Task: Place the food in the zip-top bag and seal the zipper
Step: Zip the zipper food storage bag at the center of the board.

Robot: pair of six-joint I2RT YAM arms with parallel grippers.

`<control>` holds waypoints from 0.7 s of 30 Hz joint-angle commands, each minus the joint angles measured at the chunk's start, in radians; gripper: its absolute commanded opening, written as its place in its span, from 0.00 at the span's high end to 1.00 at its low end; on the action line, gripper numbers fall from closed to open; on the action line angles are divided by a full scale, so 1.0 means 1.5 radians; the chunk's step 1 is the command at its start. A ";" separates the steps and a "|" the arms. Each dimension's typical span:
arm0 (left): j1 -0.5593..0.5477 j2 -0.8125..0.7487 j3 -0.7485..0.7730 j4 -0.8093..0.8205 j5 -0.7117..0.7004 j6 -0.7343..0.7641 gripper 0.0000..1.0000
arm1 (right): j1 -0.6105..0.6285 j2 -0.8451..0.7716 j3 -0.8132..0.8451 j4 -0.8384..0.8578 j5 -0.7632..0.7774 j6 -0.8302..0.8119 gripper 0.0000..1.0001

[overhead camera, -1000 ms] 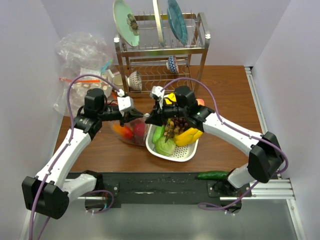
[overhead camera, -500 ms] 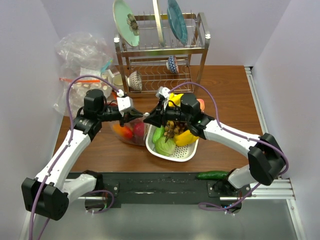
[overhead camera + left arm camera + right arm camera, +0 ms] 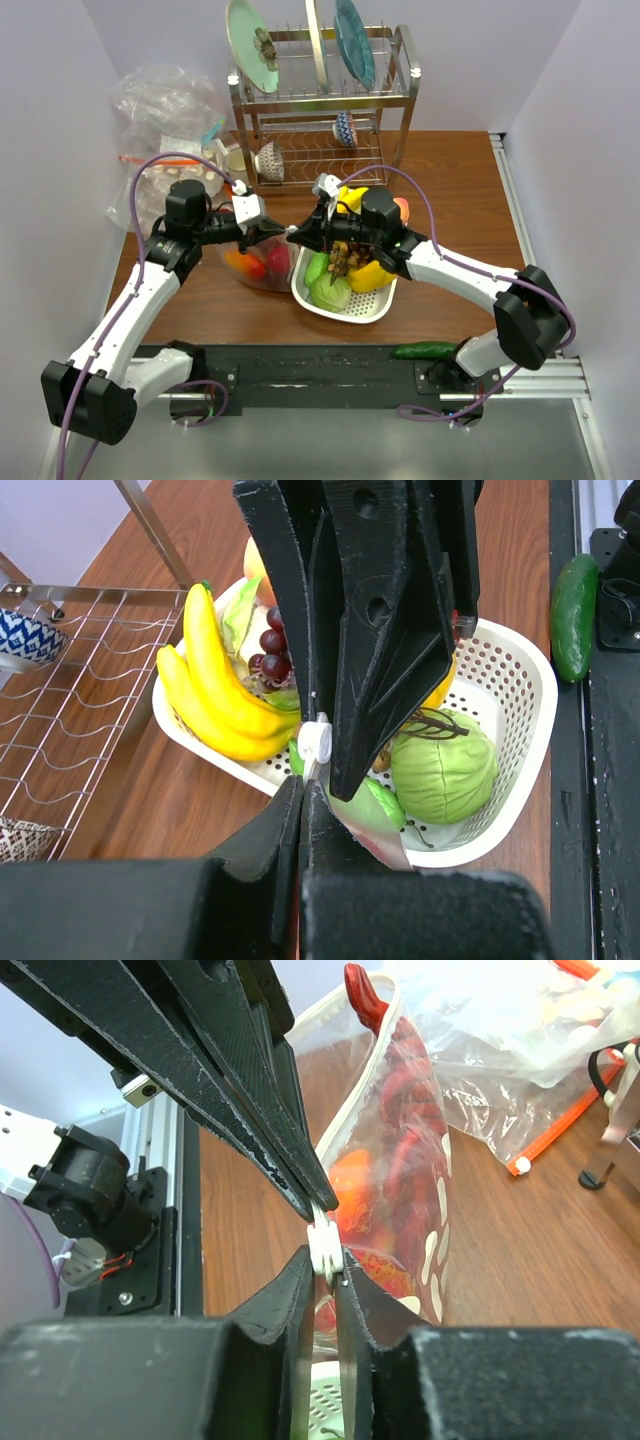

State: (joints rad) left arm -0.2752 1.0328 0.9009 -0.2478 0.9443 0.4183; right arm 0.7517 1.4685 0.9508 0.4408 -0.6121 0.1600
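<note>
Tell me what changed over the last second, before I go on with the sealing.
The right arm's wrist swung rightward and toward its base, while the right end effector kept its tips at the zipper, which it now pinches. The left end effector stayed clamped on the zipper, shifting barely left. The zip-top bag, the food inside it and the white tray stayed put.

Glossy plastic zip-top bag (image 3: pixel 400 1160), wooden table (image 3: pixel 450 180), shiny metal rack (image 3: pixel 407 100).

Bananas (image 3: pixel 215 700), cabbage (image 3: pixel 445 770), cucumber (image 3: pixel 573 610), dish rack (image 3: pixel 322 95).
</note>
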 commanded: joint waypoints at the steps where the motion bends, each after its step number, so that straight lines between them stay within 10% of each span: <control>1: 0.000 -0.017 -0.003 0.038 0.019 -0.013 1.00 | 0.002 -0.005 -0.001 0.021 0.005 -0.022 0.78; 11: 0.000 -0.020 -0.003 0.041 0.023 -0.012 1.00 | 0.003 0.017 0.001 0.036 -0.004 -0.026 0.68; 21: 0.000 -0.021 -0.004 0.039 0.019 -0.013 1.00 | 0.003 0.005 -0.022 0.068 -0.005 -0.020 1.00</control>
State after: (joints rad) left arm -0.2752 1.0245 0.8917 -0.2474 0.9451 0.4107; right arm 0.7525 1.5009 0.9340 0.4839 -0.6209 0.1398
